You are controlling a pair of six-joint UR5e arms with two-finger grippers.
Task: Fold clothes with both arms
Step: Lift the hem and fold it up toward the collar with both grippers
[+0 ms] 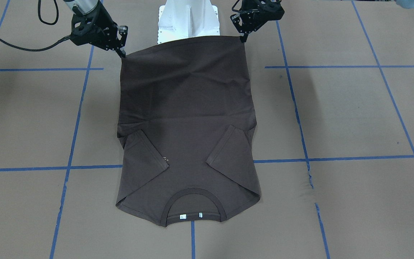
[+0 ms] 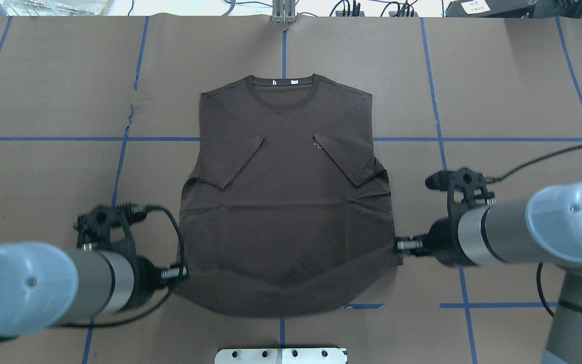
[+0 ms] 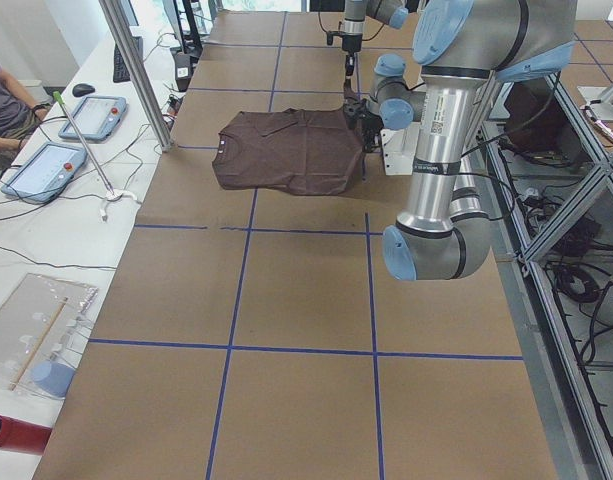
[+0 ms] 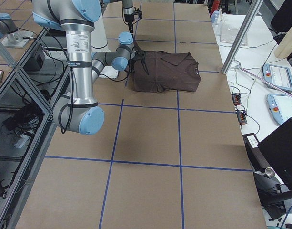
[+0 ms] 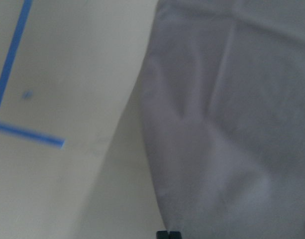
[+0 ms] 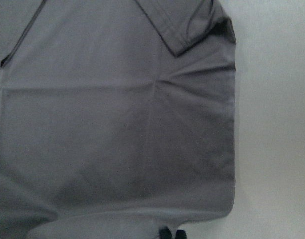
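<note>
Thin T-shirt (image 2: 286, 217) on the surface (image 2: 43, 101), likely light and floppy; left gripper (image 2: 180, 273) and right gripper (image 2: 399, 246) each pinch a near hem corner.

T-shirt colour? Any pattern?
Dark brown T-shirt, plain apart from small pale chest lettering; overhead view shows it best.

T-shirt (image 1: 185, 108) on table (image 1: 354, 115), between left claw (image 1: 243, 38) and right claw (image 1: 122, 54).

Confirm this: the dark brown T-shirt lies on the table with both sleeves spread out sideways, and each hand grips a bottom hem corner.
Wrong on the sleeves. The overhead exterior view shows both sleeves folded inward over the chest of the dark brown-grey short-sleeved T-shirt; the left hand and right hand do each grip a bottom hem corner.
</note>
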